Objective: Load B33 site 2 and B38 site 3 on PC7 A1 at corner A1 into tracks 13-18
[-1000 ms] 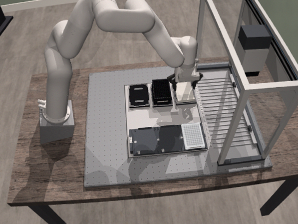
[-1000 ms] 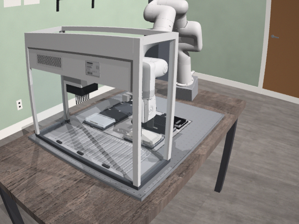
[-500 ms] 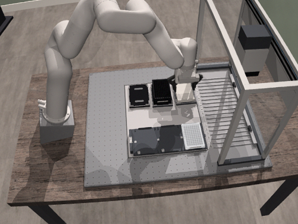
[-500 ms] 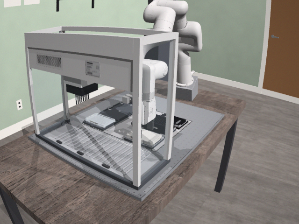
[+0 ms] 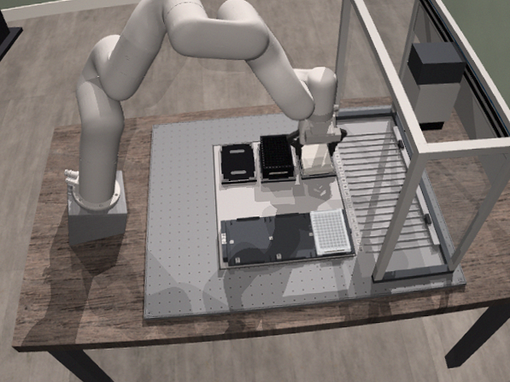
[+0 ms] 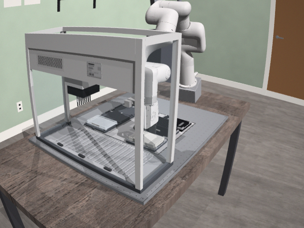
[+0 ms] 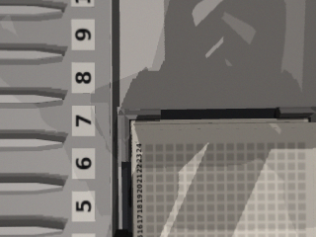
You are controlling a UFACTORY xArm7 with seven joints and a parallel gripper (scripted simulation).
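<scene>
B33 (image 7: 222,183) below (between) open fingers (image 5: 295,146).

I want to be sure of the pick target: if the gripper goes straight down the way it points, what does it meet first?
Most likely B33, the 384-well plate in nest S3 directly beneath the open gripper; nothing shows between them.
</scene>
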